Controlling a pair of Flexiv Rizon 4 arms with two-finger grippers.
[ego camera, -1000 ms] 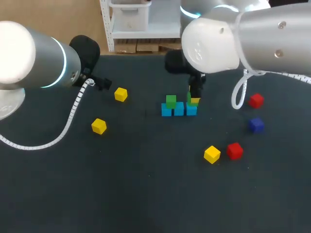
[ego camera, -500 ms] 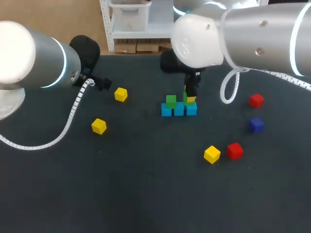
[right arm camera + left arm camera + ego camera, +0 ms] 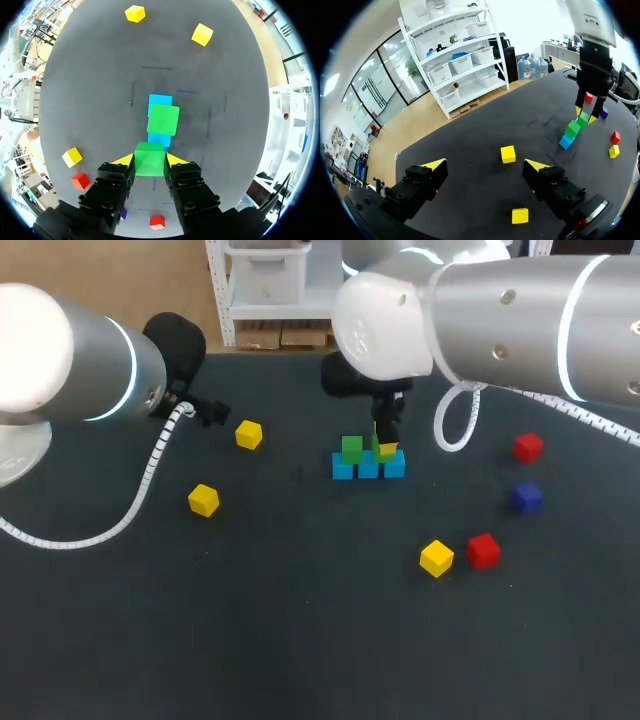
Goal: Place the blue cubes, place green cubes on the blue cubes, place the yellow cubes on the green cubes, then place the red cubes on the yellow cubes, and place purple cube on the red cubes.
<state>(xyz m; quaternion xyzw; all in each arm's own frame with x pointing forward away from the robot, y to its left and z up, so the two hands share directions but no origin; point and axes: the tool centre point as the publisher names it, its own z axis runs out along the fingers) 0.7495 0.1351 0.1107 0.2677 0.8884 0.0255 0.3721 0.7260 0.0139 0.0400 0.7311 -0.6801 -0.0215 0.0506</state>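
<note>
A dark matte table (image 3: 300,640) lies under even light (faint scuff lines cross its top near the middle).

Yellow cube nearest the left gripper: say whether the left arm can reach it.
Probably yes: the left gripper is open, the yellow cube lies just ahead with nothing between, and the right gripper is off at the stack.

Three blue cubes (image 3: 367,469) form a row, a green cube (image 3: 351,448) on its 9 o'clock end and a second green cube (image 3: 149,159) held over its 3 o'clock end. Around it, yellow cubes (image 3: 249,434) lie at 9, 10 and 5 o'clock, red cubes (image 3: 527,447) at 3 and 4, and the purple cube (image 3: 527,498) between those.
</note>
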